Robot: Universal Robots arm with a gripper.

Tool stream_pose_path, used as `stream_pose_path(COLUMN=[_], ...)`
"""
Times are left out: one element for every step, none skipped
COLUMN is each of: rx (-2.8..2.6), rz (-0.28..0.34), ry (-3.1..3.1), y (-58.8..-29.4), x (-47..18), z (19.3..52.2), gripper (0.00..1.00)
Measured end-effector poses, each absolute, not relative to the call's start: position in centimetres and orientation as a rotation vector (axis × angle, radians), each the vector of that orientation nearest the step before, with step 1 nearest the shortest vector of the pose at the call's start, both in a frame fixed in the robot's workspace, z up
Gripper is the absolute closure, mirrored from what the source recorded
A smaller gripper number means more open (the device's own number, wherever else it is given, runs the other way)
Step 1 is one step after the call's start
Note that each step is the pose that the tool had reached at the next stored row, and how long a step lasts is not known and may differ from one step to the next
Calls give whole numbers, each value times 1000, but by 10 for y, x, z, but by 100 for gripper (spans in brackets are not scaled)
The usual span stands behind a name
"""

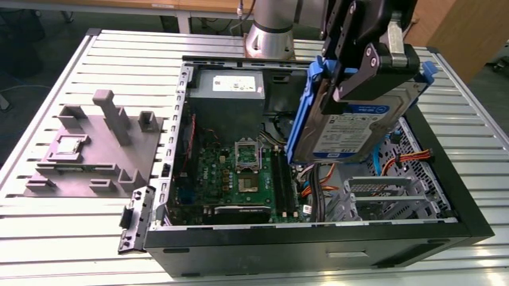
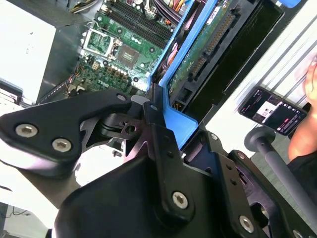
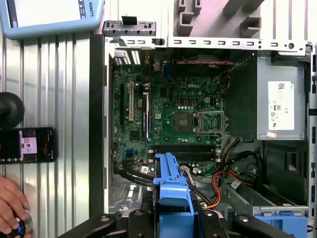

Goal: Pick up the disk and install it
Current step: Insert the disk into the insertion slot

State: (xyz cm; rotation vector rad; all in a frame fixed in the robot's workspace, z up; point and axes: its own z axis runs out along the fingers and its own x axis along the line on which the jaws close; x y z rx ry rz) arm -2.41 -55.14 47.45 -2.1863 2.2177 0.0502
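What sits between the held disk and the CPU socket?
In the first wrist view, the black memory slots lie between the disk and the CPU socket.

Disk (image 1: 350, 128) label: white-and-blue, printed lines too small to make out.
Power supply sticker (image 3: 280, 109): small print and symbols, not readable.
Motherboard (image 3: 168, 119): short white lettering beside socket, possibly maker's mark.
Tablet (image 3: 49, 15) rim: one word, partly cut off.

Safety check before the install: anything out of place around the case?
Yes: a phone lies on the table beside the case, with a person's hand near it, close to the work area. The disk, gripped by the pincer, is tilted above the case.
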Motion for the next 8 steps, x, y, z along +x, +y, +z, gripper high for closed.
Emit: stream_pose_path(rx=[-2186, -2186, -2186, -2186, -2186, -2186, -2186, -2186], rz=[50, 50, 50, 50, 50, 50, 50, 50], ry=[2218, 2218, 2218, 2218, 2218, 2218, 2218, 2218], y=[-551, -551, -551, -551, -551, -551, -551, -551], x=[-23, -23, -22, -21, -20, -19, -18, -17], z=[474, 475, 475, 474, 474, 475, 474, 474], gripper=[63, 63, 63, 63, 63, 63, 63, 63])
